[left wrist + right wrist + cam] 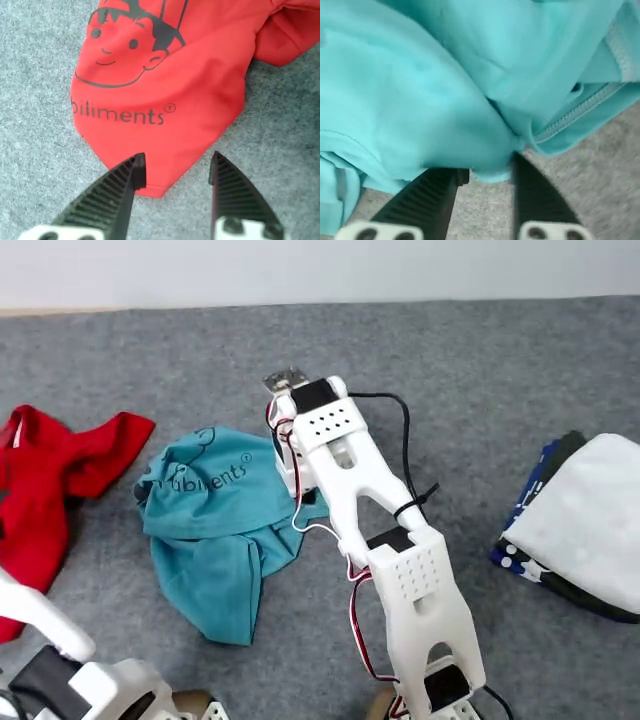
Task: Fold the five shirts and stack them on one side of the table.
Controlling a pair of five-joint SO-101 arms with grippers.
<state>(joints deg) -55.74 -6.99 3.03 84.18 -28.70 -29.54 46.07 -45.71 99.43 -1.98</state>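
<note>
Roughly near-to-far, crumpled teal shirt (212,540).

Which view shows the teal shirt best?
High view: nearly the whole teal shirt lies crumpled mid-table, the right arm over one edge. Right wrist view gives a close-up of folds and a seam at the closing right gripper. Left wrist view faces the red shirt.

The table (480,370) is lit softly and evenly from above, and its grey cover is rendered matte. Faint shadows are cast under the teal shirt (215,530) and along the near edge of the folded stack (590,510) (whose white top is rendered very bright). In the left wrist view the red shirt (165,90) is brightly lit, with a dim shadow beside it.
</note>
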